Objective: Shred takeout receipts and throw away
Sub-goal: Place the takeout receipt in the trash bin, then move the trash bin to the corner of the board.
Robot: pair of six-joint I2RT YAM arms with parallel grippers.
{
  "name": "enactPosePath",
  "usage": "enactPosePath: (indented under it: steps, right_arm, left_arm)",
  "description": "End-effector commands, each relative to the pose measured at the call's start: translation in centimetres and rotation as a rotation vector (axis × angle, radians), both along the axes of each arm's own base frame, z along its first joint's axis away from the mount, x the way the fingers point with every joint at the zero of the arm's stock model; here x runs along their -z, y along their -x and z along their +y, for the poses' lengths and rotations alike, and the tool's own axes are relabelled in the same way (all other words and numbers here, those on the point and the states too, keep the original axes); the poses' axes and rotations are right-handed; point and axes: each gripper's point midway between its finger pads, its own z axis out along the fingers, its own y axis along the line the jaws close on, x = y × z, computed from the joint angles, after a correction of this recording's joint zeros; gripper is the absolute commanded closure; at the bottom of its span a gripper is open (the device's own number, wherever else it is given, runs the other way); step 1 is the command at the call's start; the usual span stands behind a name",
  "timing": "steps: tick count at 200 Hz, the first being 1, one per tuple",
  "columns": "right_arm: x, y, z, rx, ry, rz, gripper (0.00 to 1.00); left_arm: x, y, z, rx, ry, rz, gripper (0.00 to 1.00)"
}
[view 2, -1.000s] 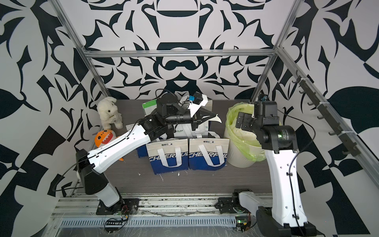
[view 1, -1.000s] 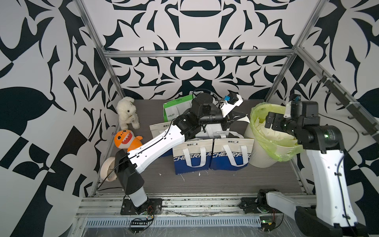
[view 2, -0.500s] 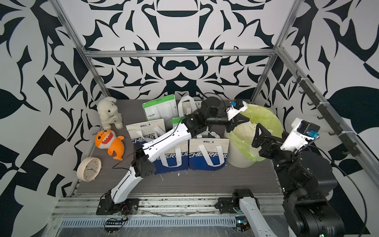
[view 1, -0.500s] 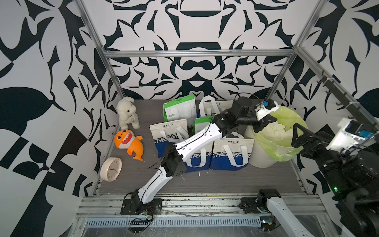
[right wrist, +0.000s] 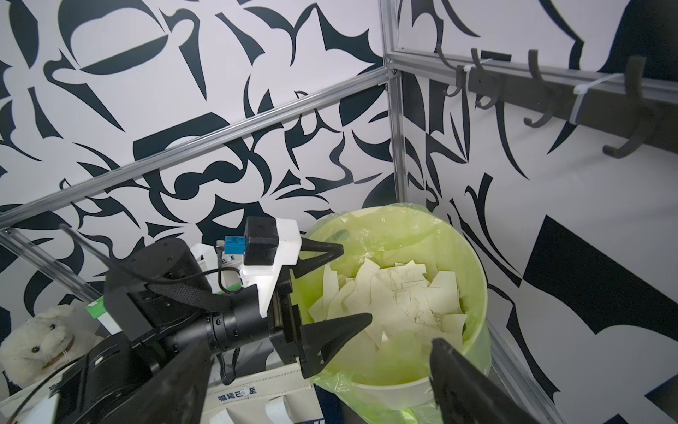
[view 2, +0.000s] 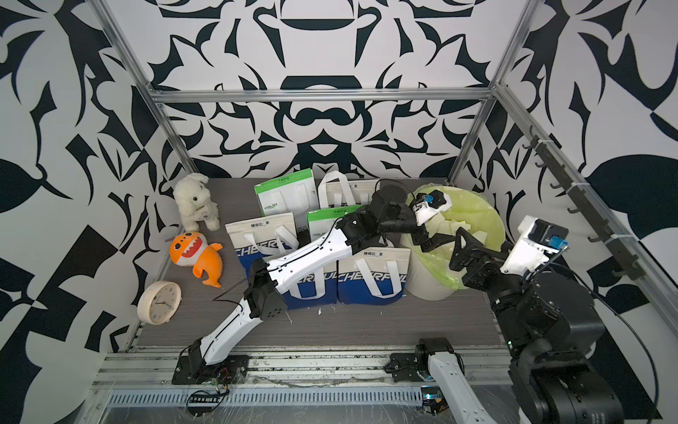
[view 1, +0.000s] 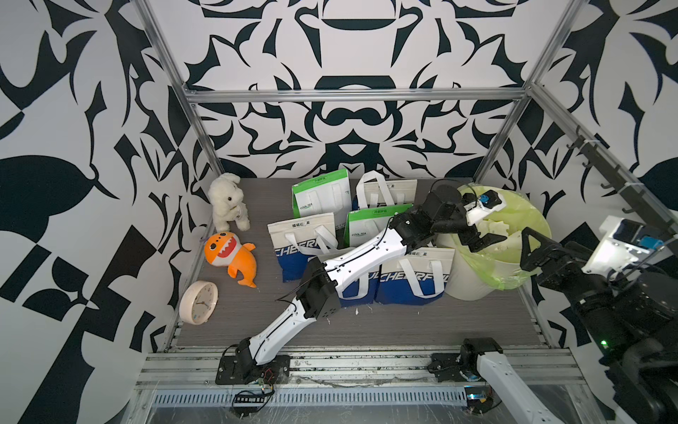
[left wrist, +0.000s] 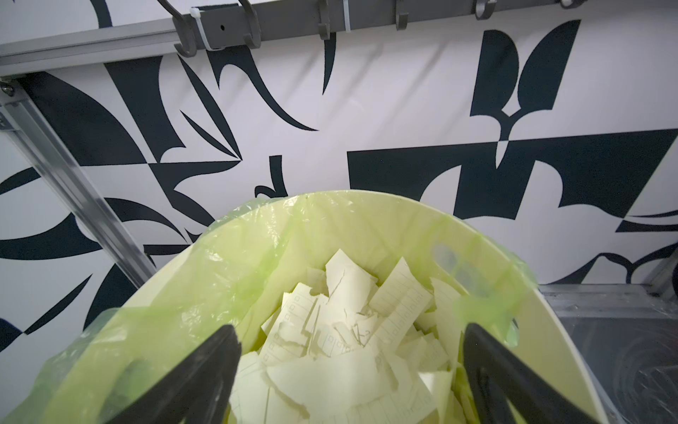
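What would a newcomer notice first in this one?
The green-lined waste bin on the table's right side, heaped with torn receipt pieces, grabs the eye, with the left gripper hanging over it, fingers spread wide. Next comes the orange shark plush beside a white bunny plush on the left.
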Motion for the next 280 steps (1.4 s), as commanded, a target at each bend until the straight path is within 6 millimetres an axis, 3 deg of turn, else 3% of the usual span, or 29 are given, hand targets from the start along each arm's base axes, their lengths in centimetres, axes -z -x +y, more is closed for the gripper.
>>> enactPosePath:
  steps: [1,20,37,55,74,107,127,155,168,183,202,235,257,280]
  right_arm:
    - [0.9,-0.9,0.3,-0.007,-0.030,0.028,0.10]
    - [2.0,-1.1,0.4,-0.013,-0.031,0.055,0.10]
    - [3.3,-1.5,0.9,-0.043,-0.030,0.082,0.11]
    - [4.5,-1.8,2.0,-0.109,-0.034,0.082,0.11]
    - [6.4,-1.6,3.2,-0.171,-0.056,0.119,0.11]
    - [10.8,-0.7,3.8,-0.187,-0.127,0.248,0.15]
    - [14.7,-0.4,3.8,-0.149,-0.212,0.337,0.23]
    - [20.9,0.0,2.8,-0.017,-0.310,0.472,0.37]
    - [22.9,-0.3,2.3,0.034,-0.329,0.499,0.39]
    - [24.2,-1.1,1.1,0.115,-0.322,0.500,0.39]
    - [25.6,-2.6,-0.9,0.219,-0.253,0.503,0.40]
    - [25.8,-6.3,-3.9,0.339,-0.095,0.431,0.36]
    - [25.5,-10.4,-3.8,0.296,-0.055,0.288,0.37]
    - [26.5,-14.1,-3.4,0.254,-0.001,0.225,0.37]
  left_arm:
    - [-4.8,1.5,2.0,0.003,0.053,-0.067,0.01]
    - [-6.3,1.6,3.3,-0.032,0.070,-0.091,0.00]
    - [-8.6,1.4,5.7,-0.105,0.105,-0.131,0.01]
    - [-10.8,0.9,9.5,-0.228,0.117,-0.190,0.00]
    - [-11.4,1.1,14.4,-0.337,0.062,-0.251,0.00]
    - [-11.2,1.3,25.6,-0.603,-0.023,-0.278,0.01]
    - [-11.4,1.7,34.4,-0.811,-0.009,-0.266,0.00]
    - [-9.4,2.1,45.4,-1.111,-0.006,-0.196,0.00]
    - [-7.7,2.6,49.0,-1.202,-0.016,-0.160,0.00]
    - [-5.1,3.0,51.4,-1.257,-0.051,-0.128,0.01]
    - [-2.1,3.2,52.9,-1.299,-0.102,-0.086,0.01]
    - [1.4,3.7,55.1,-1.361,-0.146,-0.044,0.01]
    - [3.8,4.0,56.8,-1.413,-0.138,-0.030,0.01]
    - [5.2,4.6,58.1,-1.424,-0.088,0.014,0.01]
